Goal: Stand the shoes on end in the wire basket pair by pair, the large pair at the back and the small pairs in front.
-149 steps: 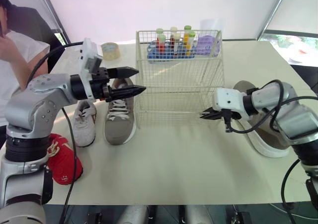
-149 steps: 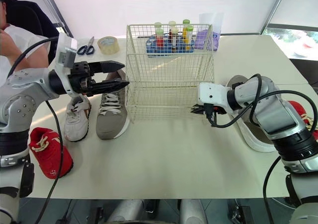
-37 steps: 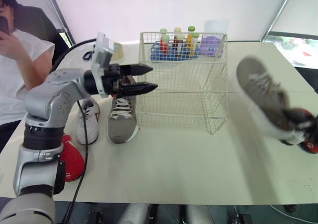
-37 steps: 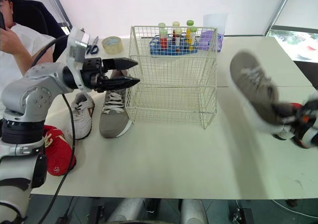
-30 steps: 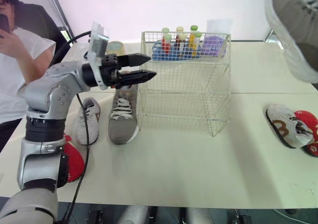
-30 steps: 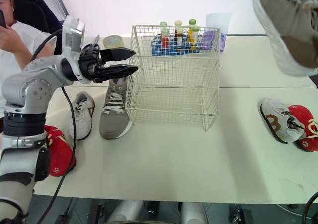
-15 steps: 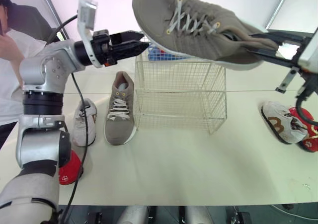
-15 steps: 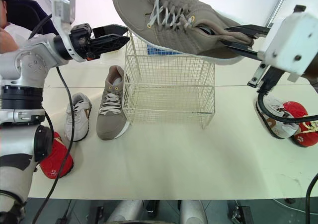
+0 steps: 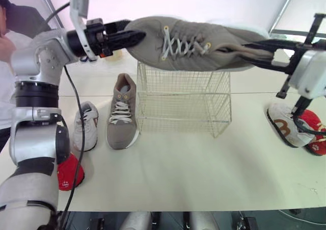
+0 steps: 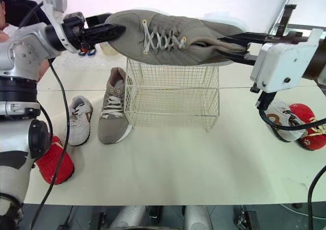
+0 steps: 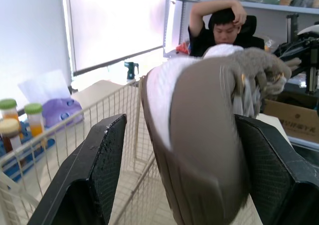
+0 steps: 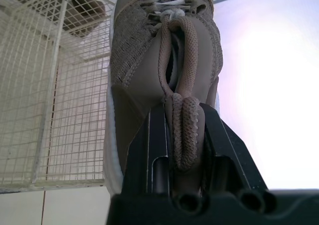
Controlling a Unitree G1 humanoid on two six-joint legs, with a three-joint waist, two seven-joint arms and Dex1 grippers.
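A large grey shoe point(image 9: 193, 44) hangs level above the wire basket point(image 9: 183, 102), toe toward my left. My right gripper point(image 9: 249, 52) is shut on its heel collar point(image 12: 182, 110). At the toe point(image 11: 199, 135), my left gripper point(image 9: 133, 30) is open with one finger point(image 11: 97, 170) on each side. The matching grey shoe point(image 9: 121, 112) lies on the table left of the basket, beside a small white shoe point(image 9: 85, 125) and a red shoe point(image 9: 69, 170). Another small white shoe point(image 9: 282, 125) and a red shoe point(image 9: 311, 133) lie at the right.
The basket stands with nothing in it at the table's middle. A rack of capped tubes point(image 11: 20, 120) and a purple object point(image 11: 62, 110) sit behind it. A person point(image 9: 15, 31) sits at the back left, and another person point(image 11: 219, 25) beyond the table.
My right gripper took the large grey shoe from the table's right side and swung it over the basket. Since half a second ago the shoe sank and its toe came between my left fingers.
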